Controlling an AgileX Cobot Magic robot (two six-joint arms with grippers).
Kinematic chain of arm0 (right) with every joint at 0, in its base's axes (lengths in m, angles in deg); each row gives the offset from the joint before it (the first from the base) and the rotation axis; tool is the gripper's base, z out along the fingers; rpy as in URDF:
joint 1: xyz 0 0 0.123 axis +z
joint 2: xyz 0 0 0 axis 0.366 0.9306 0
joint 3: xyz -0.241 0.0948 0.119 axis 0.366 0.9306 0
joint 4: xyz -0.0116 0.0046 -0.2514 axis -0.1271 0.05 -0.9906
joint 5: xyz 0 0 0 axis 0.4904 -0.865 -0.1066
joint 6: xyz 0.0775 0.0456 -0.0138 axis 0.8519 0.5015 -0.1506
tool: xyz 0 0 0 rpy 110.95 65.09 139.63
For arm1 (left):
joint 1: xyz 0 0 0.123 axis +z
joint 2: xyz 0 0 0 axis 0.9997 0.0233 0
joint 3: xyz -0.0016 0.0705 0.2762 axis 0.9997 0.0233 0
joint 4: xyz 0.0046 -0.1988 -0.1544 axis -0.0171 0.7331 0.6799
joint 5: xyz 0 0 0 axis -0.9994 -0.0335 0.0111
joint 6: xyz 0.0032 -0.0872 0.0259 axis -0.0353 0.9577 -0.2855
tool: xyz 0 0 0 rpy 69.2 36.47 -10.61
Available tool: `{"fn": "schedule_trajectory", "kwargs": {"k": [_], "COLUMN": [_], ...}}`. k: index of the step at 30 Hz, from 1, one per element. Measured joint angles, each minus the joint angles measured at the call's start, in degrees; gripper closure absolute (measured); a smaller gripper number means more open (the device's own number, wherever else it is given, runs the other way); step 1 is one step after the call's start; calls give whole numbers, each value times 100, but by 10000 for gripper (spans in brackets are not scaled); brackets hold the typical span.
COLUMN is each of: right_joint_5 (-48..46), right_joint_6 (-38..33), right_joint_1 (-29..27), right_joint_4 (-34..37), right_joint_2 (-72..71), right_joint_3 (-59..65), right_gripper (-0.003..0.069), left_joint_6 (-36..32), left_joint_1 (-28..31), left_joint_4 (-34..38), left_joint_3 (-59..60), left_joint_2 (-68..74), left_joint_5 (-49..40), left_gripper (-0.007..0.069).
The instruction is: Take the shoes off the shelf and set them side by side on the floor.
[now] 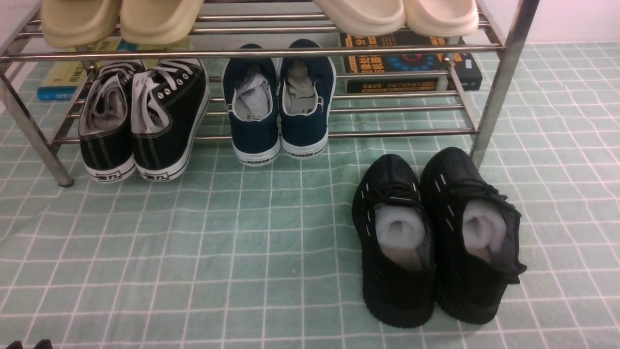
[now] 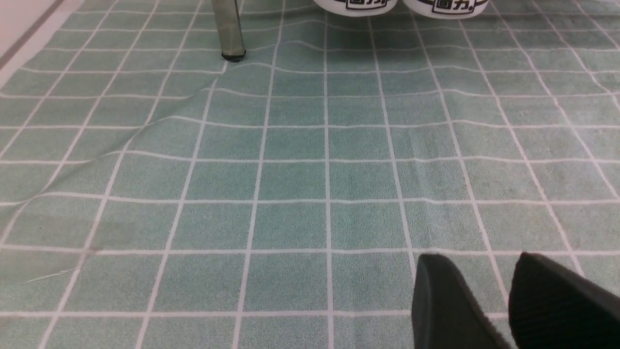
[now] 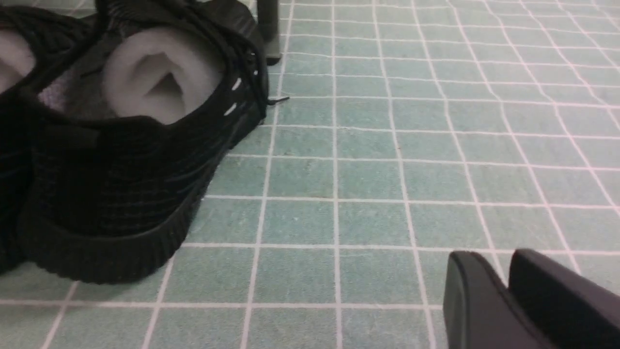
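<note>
The two black knit shoes stand side by side on the pale green floor [image 1: 242, 252], one [image 1: 395, 242] to the left of the other [image 1: 472, 232], heels toward me, grey foam inside. They sit just in front of the shelf [image 1: 252, 52], by its right leg. The right wrist view shows the nearer shoe [image 3: 121, 169] well apart from my right gripper [image 3: 494, 257], which is slightly open and empty. My left gripper [image 2: 477, 259] hangs open and empty over bare floor, away from the shelf leg [image 2: 229, 29]. Its dark tips [image 1: 28, 345] peek in at the front view's lower left corner.
On the lower tier stand black canvas sneakers with white soles [image 1: 140, 121] and navy white-soled shoes [image 1: 278, 102]. Beige slippers [image 1: 121, 19] sit on the top tier. Books [image 1: 411, 63] lie behind the rack. The floor sheet is wrinkled near the left leg.
</note>
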Motion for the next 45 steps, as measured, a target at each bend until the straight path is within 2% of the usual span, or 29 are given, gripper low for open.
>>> {"fn": "schedule_trajectory", "kwargs": {"k": [6, 45], "right_joint_5": [0, 0], "right_joint_6": [0, 0], "right_joint_1": [-217, -217], "right_joint_4": [0, 6], "right_joint_2": [0, -5], "right_joint_3": [0, 0], "right_gripper": [512, 473], "left_joint_6": [0, 0], "left_joint_1": [0, 0], "left_joint_4": [0, 0], "left_joint_3": [0, 0], "left_joint_2": [0, 0], "left_joint_5": [0, 0], "left_gripper": [382, 383]}}
